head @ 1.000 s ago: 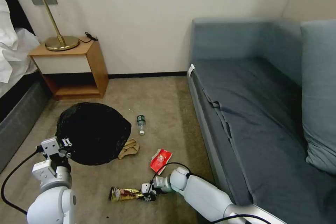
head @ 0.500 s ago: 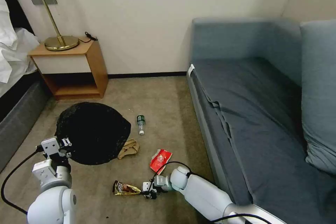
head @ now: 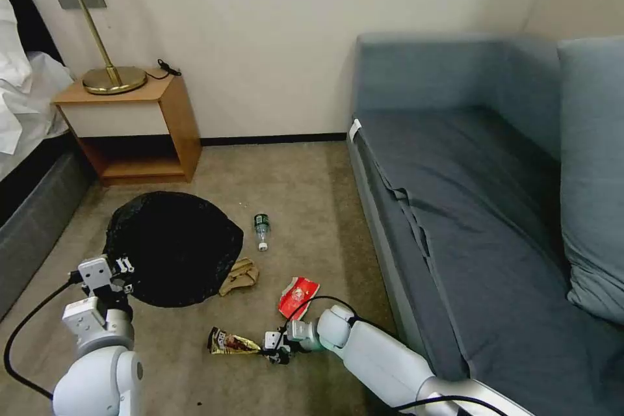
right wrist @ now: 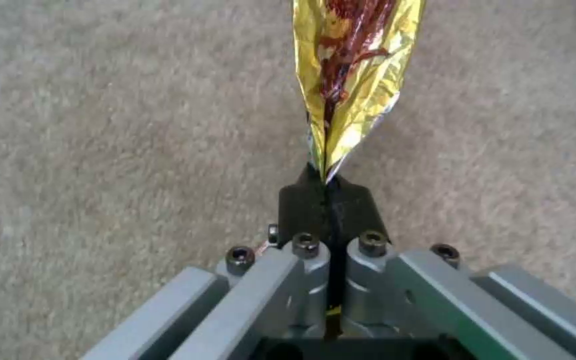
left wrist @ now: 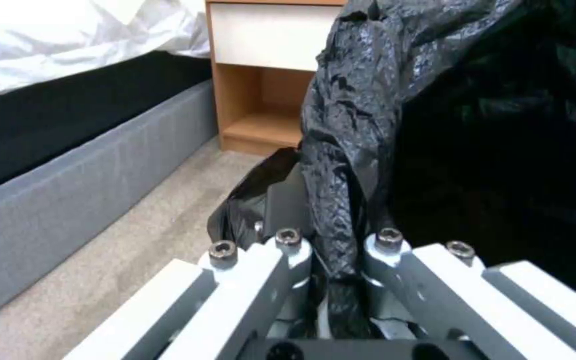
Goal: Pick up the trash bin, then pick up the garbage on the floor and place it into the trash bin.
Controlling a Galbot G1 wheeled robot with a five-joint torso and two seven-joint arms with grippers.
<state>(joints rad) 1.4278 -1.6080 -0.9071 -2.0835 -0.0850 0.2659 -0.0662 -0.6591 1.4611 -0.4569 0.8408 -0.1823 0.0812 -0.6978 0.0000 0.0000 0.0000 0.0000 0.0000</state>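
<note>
The trash bin (head: 172, 247), its mouth draped in a crinkled black bag (left wrist: 381, 100), is held up off the carpet at my left. My left gripper (head: 125, 273) (left wrist: 331, 240) is shut on the bag-covered near rim. My right gripper (head: 272, 348) (right wrist: 326, 192) is shut on one end of the gold-brown snack wrapper (head: 231, 342) (right wrist: 351, 65), which sticks out leftward just above the carpet. Other garbage lies on the floor: a crumpled tan paper bag (head: 239, 275) partly hidden by the bin, a red-and-white packet (head: 299, 296), and a small clear bottle (head: 262, 229) with a dark green label.
A blue-grey sofa (head: 468, 195) borders the right side. A wooden nightstand (head: 130, 123) with a brass lamp (head: 110, 78) stands by the wall at the left, next to a bed (head: 26, 162). Open carpet (head: 292, 175) lies between them.
The right gripper has risen slightly with the snack wrapper pinched in it; the wrapper has come up off the carpet. The left gripper still holds the bin.
</note>
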